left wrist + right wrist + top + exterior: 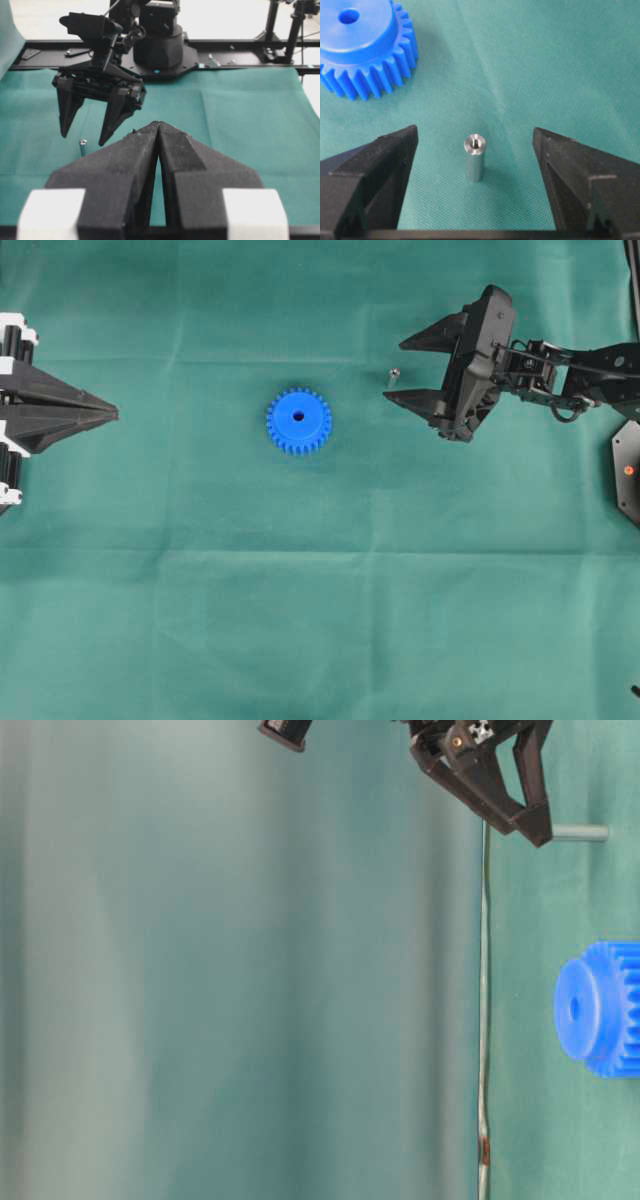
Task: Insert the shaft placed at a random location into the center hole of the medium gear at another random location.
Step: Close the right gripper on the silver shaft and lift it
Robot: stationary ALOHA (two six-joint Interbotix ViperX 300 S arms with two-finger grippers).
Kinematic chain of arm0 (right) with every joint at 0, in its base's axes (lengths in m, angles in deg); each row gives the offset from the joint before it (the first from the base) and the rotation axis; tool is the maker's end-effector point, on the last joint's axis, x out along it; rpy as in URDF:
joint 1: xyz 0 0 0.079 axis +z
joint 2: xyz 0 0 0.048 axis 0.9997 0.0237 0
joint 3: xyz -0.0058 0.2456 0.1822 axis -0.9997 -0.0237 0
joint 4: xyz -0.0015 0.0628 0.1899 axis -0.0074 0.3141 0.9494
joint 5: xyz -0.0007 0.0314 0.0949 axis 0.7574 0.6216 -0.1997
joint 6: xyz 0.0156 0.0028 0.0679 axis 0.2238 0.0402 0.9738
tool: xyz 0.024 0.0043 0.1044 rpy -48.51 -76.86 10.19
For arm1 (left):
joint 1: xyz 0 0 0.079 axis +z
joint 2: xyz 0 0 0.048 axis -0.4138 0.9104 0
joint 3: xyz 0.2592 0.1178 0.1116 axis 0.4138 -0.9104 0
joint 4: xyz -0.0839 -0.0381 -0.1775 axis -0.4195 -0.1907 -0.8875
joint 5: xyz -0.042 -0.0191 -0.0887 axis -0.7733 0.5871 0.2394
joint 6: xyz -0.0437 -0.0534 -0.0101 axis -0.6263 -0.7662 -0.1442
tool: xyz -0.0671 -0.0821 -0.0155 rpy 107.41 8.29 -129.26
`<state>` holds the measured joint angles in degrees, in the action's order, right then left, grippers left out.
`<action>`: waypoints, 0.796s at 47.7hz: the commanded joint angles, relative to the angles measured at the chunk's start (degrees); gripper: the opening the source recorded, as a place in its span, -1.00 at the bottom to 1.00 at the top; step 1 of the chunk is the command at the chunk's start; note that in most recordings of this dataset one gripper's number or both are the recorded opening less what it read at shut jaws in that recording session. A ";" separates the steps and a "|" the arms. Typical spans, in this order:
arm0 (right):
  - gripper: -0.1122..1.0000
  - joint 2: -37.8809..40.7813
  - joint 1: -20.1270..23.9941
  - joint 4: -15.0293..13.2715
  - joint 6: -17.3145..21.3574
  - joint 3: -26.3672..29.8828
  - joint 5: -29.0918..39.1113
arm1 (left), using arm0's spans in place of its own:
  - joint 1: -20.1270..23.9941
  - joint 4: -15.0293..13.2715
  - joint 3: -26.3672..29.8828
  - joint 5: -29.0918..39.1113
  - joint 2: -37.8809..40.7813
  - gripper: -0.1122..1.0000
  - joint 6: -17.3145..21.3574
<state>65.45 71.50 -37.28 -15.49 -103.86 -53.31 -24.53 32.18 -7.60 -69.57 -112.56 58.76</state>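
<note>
Green cloth-covered table [320, 620]: blue gear [298, 421] flat, shaft [393, 374] upright nearby.

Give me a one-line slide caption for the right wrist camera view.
Open right claw straddles the upright shaft on green cloth, medium gear beyond.

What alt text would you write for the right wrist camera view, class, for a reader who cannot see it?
A small silver shaft stands upright on green cloth, centred between the open right gripper, whose black fingers do not touch it. The blue medium gear lies flat at upper left, its center hole empty.
</note>
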 commanded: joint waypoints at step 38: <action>-0.56 2.72 -0.35 0.00 -0.88 2.29 -0.62 | -0.09 0.18 1.23 0.18 0.26 -0.80 0.00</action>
<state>68.70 71.42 -37.28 -15.58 -102.37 -53.39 -24.45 32.18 -7.60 -69.22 -112.56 58.76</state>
